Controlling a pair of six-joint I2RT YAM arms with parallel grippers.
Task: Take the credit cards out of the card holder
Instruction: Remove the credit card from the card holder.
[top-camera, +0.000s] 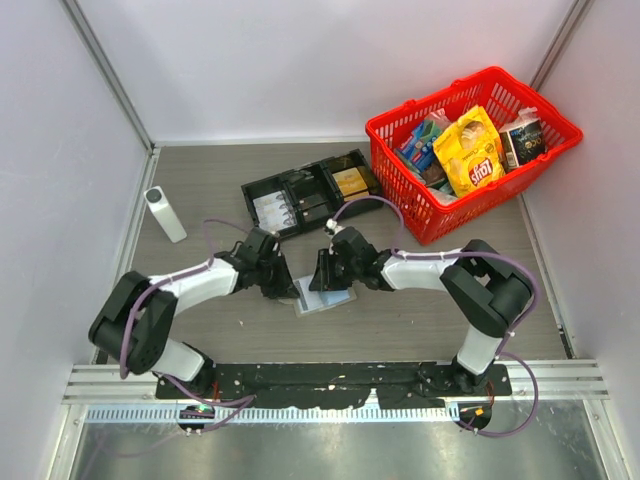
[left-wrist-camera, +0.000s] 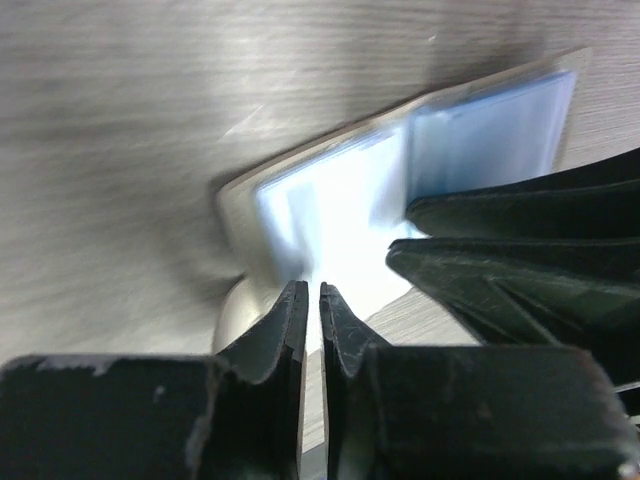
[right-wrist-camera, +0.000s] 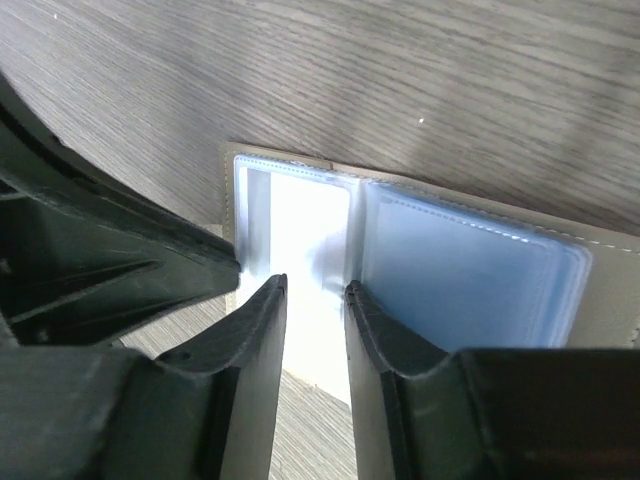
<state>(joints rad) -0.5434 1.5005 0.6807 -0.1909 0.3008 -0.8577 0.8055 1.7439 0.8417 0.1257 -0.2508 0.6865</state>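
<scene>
The card holder lies opened flat on the table between my two grippers, its grey edge framing clear sleeves. A pale blue credit card shows in one sleeve. The page beside it glares white. My left gripper has its jaws almost together, tips resting on the holder's white page with nothing visibly between them. My right gripper faces it from the other side, jaws apart over the same white page, close to the blue card's edge.
A long black compartmented tray with a gold-yellow rectangle lies behind the holder. A red basket of snack packets stands at the back right. A white upright block stands at the left. White walls enclose the table.
</scene>
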